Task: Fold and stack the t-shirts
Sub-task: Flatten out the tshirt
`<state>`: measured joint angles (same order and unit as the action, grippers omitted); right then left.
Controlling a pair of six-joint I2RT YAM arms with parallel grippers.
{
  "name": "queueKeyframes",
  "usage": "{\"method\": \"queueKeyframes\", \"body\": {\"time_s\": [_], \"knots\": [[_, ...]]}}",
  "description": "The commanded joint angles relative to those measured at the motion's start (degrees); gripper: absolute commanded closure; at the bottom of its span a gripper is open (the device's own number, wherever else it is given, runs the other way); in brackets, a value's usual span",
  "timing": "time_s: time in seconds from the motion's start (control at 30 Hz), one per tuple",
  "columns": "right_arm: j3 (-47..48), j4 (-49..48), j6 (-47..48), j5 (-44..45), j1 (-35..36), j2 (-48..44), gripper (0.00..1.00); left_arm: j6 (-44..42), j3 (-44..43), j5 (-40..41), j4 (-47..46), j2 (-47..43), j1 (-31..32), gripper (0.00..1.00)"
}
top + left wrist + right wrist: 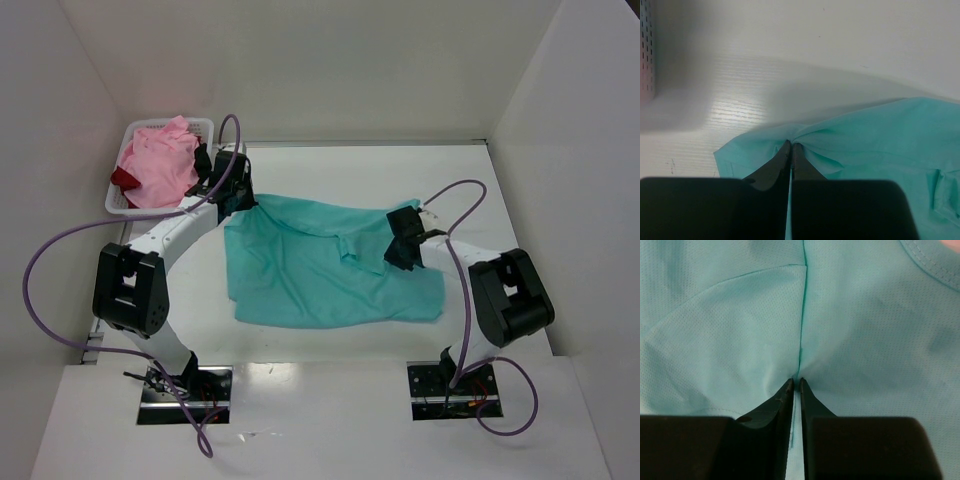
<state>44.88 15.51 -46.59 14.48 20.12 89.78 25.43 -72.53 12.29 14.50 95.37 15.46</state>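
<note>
Now the teal shirt (320, 270) lies rumpled on the desk (330, 345) right of the basket (204, 124), which holds the pink shirt (160, 165) and red shirt (122, 180); the left jaws and right jaws each clench teal cloth.

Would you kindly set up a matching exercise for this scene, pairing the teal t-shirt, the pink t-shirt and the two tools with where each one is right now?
Column one:
1. teal t-shirt
2. pink t-shirt
3. left tool
4. right tool

Column two:
A. shut on teal cloth at a seam, on the shirt's right part
B. in the white basket at the far left
C. spread on the table between the arms
D. shut on the teal shirt's far-left corner, near the basket

Pairs: 1-C, 2-B, 3-D, 4-A.
</note>
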Motion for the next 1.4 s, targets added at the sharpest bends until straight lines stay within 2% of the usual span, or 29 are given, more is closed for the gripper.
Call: {"method": "queueKeyframes", "body": {"time_s": [0.0, 0.07, 0.1, 0.13, 0.17, 0.27, 0.37, 0.6, 0.93, 1.37], "knots": [[2.4, -2.3, 0.3, 1.6, 0.4, 1.5, 0.86, -1.0, -0.6, -0.1, -2.3, -2.1, -0.3, 1.00], [3.0, -2.3, 0.8, 1.6, 0.4, 1.5, 0.84, -1.0, -0.6, -0.6, -2.3, -2.1, -0.3, 1.00], [3.5, -2.3, 0.8, 1.6, 0.4, 1.5, 0.79, -1.0, -0.6, -0.6, -2.3, -2.1, -0.3, 1.00], [3.5, -1.7, 0.8, 1.6, 0.4, 1.5, 0.70, -1.0, -0.6, -1.1, -2.3, -2.1, -0.3, 1.00], [4.1, -1.7, 0.8, 2.7, 0.4, 1.5, 0.56, -1.0, -0.6, -1.1, -2.3, -2.1, -0.3, 1.00], [4.6, -1.2, 1.3, 3.3, 0.4, 0.9, 0.45, -1.5, -0.6, -1.1, -2.3, -2.1, -0.3, 1.00], [4.6, -1.2, 1.9, 3.3, 0.4, 0.9, 0.42, -1.5, -0.6, -1.1, -2.3, -2.1, -0.3, 1.00], [4.6, -3.4, 2.4, 3.8, -0.2, 2.0, 0.42, -1.5, -0.6, -1.1, -2.3, -2.1, -0.3, 1.00], [4.6, -6.5, 4.0, 3.8, -0.2, 3.0, 0.50, -1.5, -0.6, -1.7, -2.3, -2.1, -0.3, 1.00], [4.6, -8.7, 3.5, 3.3, -1.2, 2.5, 0.50, -1.5, -0.6, -1.7, -2.3, -1.6, -0.3, 1.00]]}}
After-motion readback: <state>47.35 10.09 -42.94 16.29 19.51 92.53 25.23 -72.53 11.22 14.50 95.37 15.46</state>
